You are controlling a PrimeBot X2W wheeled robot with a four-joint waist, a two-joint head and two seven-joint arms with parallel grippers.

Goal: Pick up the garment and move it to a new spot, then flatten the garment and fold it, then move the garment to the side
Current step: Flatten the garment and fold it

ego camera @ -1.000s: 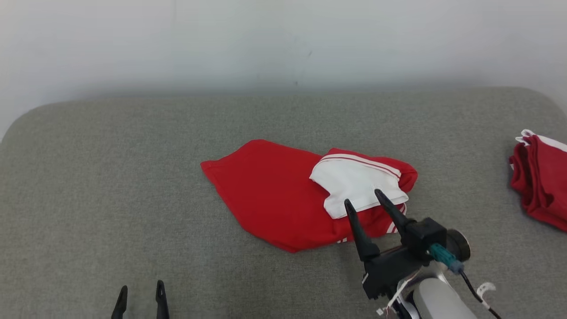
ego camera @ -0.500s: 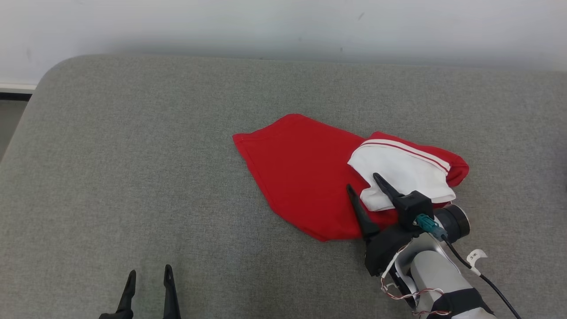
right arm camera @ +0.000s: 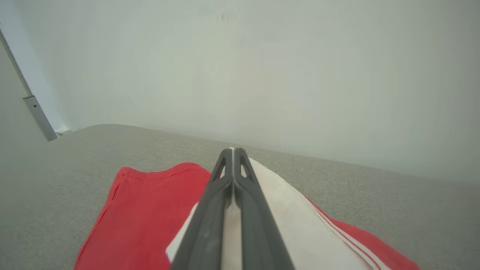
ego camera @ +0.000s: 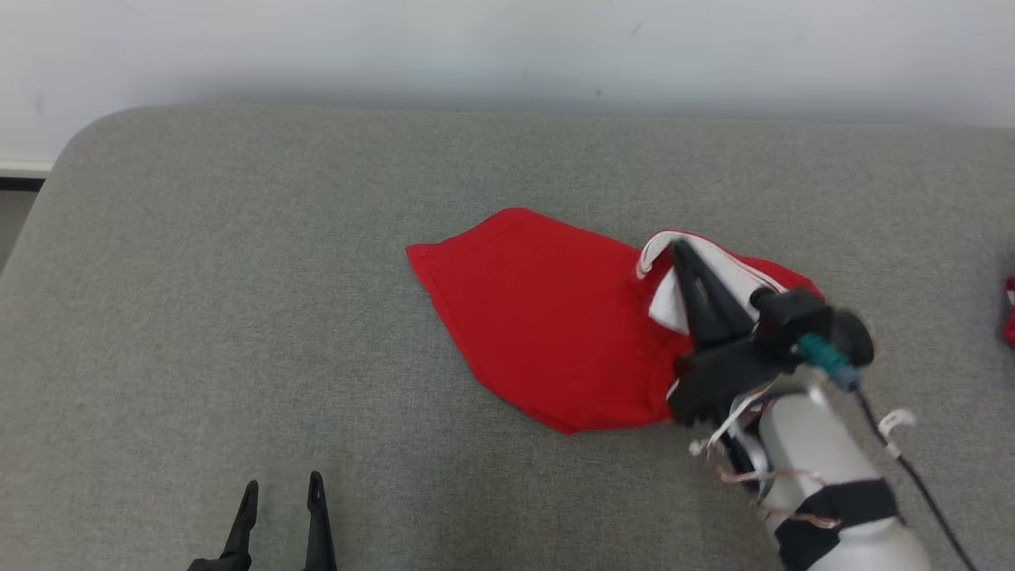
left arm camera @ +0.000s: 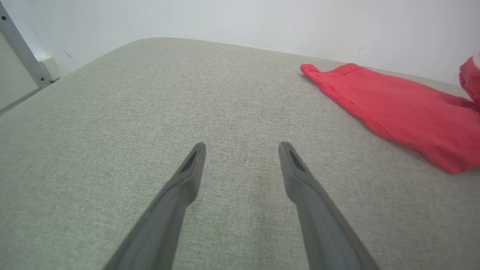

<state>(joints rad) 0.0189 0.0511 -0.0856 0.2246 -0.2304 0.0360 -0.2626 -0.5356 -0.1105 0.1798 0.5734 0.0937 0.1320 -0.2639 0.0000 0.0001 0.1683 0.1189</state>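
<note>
The garment [ego camera: 539,317] is red with a white striped part and lies crumpled right of the middle of the grey padded table [ego camera: 238,277]. My right gripper [ego camera: 678,250] is shut on the white part [ego camera: 662,305] and holds that edge raised off the red cloth. In the right wrist view its fingers [right arm camera: 232,150] are pressed together, with white fabric [right arm camera: 292,225] pinched between them and red cloth [right arm camera: 142,210] below. My left gripper [ego camera: 283,492] stands open near the front edge, left of the garment. The left wrist view has that gripper [left arm camera: 242,148] over bare table, the garment [left arm camera: 393,108] off to its right.
A sliver of another red cloth [ego camera: 1009,317] lies at the far right edge. A pale wall [ego camera: 507,47] runs behind the table. The table's rounded corner [ego camera: 71,139] is at the far left, with a metal post [left arm camera: 18,48] beyond it.
My right gripper has shut on the white part and lifted it off the red cloth. The head camera has shifted, so the whole picture moved. The left gripper stays open.
</note>
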